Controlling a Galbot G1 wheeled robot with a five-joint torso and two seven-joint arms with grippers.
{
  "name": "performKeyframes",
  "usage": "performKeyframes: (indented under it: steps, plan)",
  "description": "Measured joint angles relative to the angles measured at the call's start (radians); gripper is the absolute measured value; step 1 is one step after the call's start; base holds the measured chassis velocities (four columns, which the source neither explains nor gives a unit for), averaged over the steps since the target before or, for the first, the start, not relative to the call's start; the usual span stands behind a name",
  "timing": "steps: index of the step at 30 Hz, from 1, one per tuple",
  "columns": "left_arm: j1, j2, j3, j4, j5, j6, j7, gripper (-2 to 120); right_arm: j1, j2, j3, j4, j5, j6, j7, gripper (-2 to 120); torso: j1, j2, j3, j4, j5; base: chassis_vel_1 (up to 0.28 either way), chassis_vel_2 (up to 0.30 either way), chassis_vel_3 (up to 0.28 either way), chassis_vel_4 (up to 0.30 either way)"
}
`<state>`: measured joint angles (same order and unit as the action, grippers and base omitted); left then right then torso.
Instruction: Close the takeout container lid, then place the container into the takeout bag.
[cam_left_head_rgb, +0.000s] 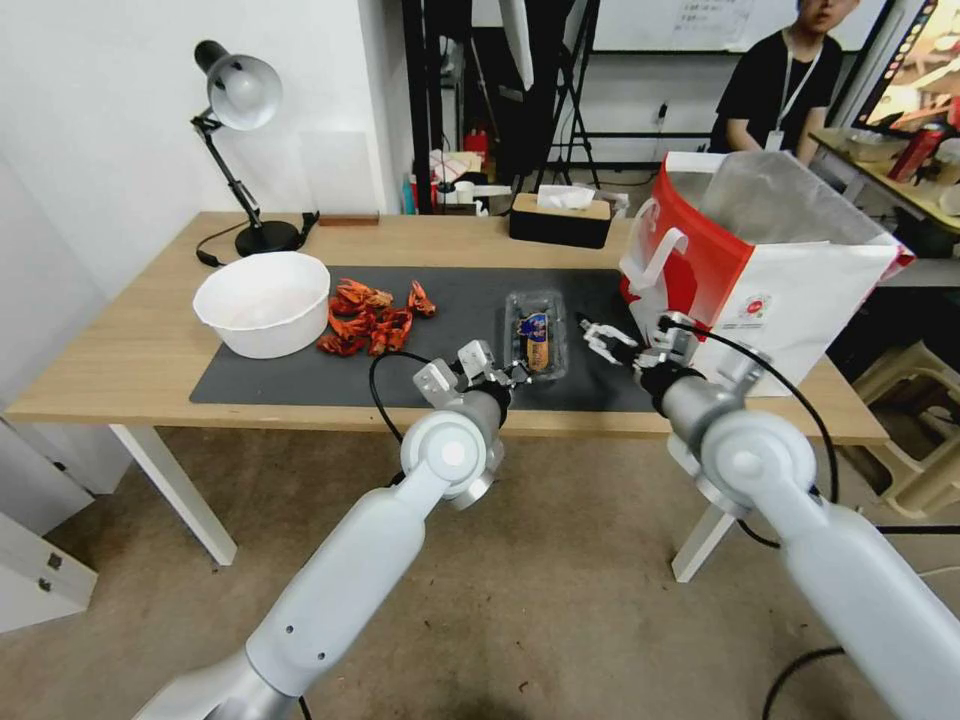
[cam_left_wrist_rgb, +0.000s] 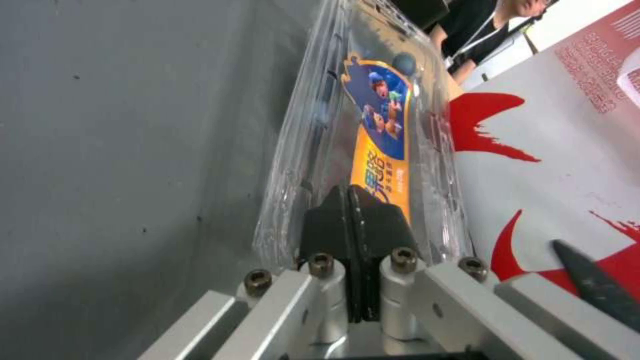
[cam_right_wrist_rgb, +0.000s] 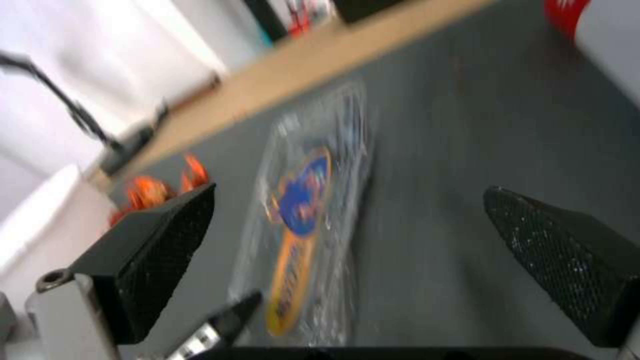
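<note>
Reaching forward from the near edge, two white arms stretching over a wooden table (cam_left_head_rgb: 150, 340) and its dark grey mat (cam_left_head_rgb: 460, 300). Standing at the table's right end, tall red-and-white takeout bag (cam_left_head_rgb: 770, 270) gaping open at the top, foil lining showing, handle hanging down its left side. Sitting at the mat's left edge, round white bowl (cam_left_head_rgb: 262, 302), with red crayfish pieces (cam_left_head_rgb: 370, 318) heaped just beside it. Lying flat on the mat between bowl and bag, clear takeout container (cam_left_head_rgb: 536, 335), its lid (cam_left_wrist_rgb: 373, 150) down over the box and bearing a blue-and-orange label. Touching the container's near end, left gripper (cam_left_head_rgb: 512, 374), dark fingers (cam_left_wrist_rgb: 353, 225) pressed together with no gap, pinching the container's near rim. Hovering just right of the container, near the bag, right gripper (cam_left_head_rgb: 603, 338), fingers (cam_right_wrist_rgb: 167, 240) spread wide apart and holding nothing.
</note>
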<state>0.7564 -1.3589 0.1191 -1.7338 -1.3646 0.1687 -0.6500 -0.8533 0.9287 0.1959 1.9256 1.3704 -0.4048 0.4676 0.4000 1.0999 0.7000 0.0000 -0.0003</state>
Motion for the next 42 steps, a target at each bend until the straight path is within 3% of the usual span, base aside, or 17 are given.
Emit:
performKeyframes:
  steps: [1, 3, 13, 19, 31, 42]
  plan:
    - [0.0, 0.0, 0.0, 0.0, 0.0, 0.0, 0.0, 0, 0.0, 0.0, 0.0, 0.0, 0.0, 0.0, 0.0, 100, 0.0, 0.0, 0.0, 0.0, 0.0, 0.0, 0.0, 0.0, 0.0]
    - [0.004, -0.002, -0.001, 0.0, 0.002, -0.001, 0.001, 0, 0.048, 0.001, -0.005, -0.038, 0.069, -0.1, 0.02, 100, 0.0, 0.0, 0.0, -0.0001, 0.0001, 0.0, 0.0, 0.0, 0.0]
    - [0.0, -0.004, -0.001, 0.003, 0.006, -0.005, -0.002, 0, 0.138, 0.008, -0.027, -0.127, 0.172, -0.204, 0.008, 100, 0.0, 0.0, 0.0, -0.0001, 0.0004, 0.0, 0.0, 0.0, 0.0]
    - [-0.002, -0.001, 0.0, 0.008, 0.008, -0.011, -0.001, 0, 0.217, 0.035, -0.055, -0.2, 0.241, -0.315, 0.015, 100, 0.0, 0.0, 0.0, 0.0, 0.0002, 0.0, 0.0, 0.0, 0.0]
    - [-0.009, 0.005, 0.003, 0.006, 0.007, -0.013, -0.005, 0, 0.306, 0.086, -0.144, -0.298, 0.286, -0.334, 0.059, 100, 0.0, 0.0, 0.0, -0.0001, 0.0002, 0.0, 0.0, 0.0, 0.0]
    - [-0.009, 0.006, 0.004, 0.0, 0.006, -0.016, -0.005, 0, 0.333, 0.104, -0.177, -0.335, 0.329, -0.332, 0.098, 70, 0.0, 0.0, 0.0, -0.0001, 0.0001, 0.0, 0.0, 0.0, 0.0]
